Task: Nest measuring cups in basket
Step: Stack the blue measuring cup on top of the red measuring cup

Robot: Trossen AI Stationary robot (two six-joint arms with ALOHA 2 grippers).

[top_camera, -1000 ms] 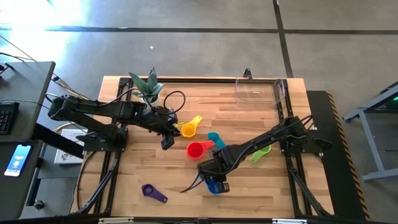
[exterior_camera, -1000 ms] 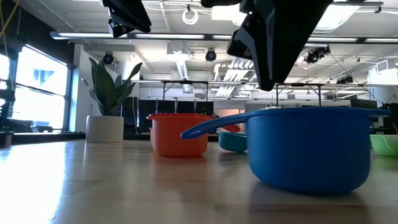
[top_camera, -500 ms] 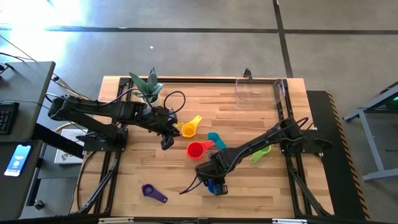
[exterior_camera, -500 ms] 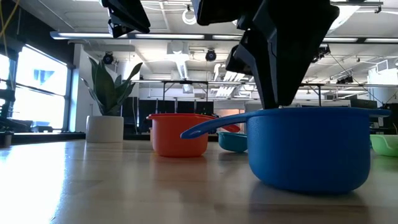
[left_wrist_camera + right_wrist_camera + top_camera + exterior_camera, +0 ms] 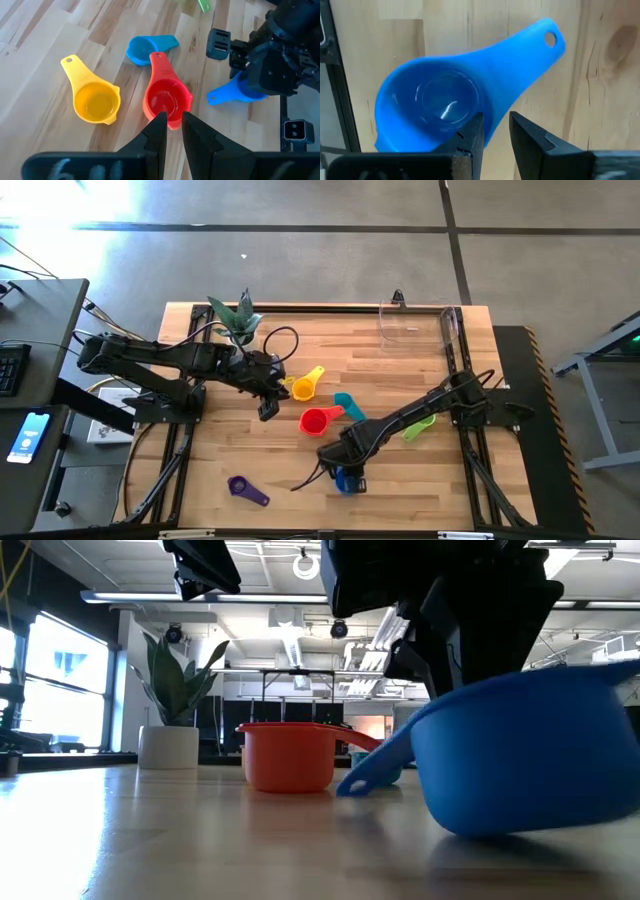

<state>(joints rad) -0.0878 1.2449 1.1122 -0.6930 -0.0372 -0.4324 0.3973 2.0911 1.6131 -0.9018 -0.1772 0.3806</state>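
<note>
Right gripper (image 5: 495, 137) straddles the rim of the blue cup (image 5: 440, 107), which sits tilted on the table near the front edge, apparently for lifting; basket (image 5: 418, 323) sits well apart at the far edge; left gripper (image 5: 170, 132), fingers narrow and empty, hovers left of the red cup (image 5: 167, 102).

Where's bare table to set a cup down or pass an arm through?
Free: the strip between the plant and the basket, and the near edge right of the purple cup. Crowded: mid-table, where the yellow, red, teal, green and blue cups cluster.
</note>
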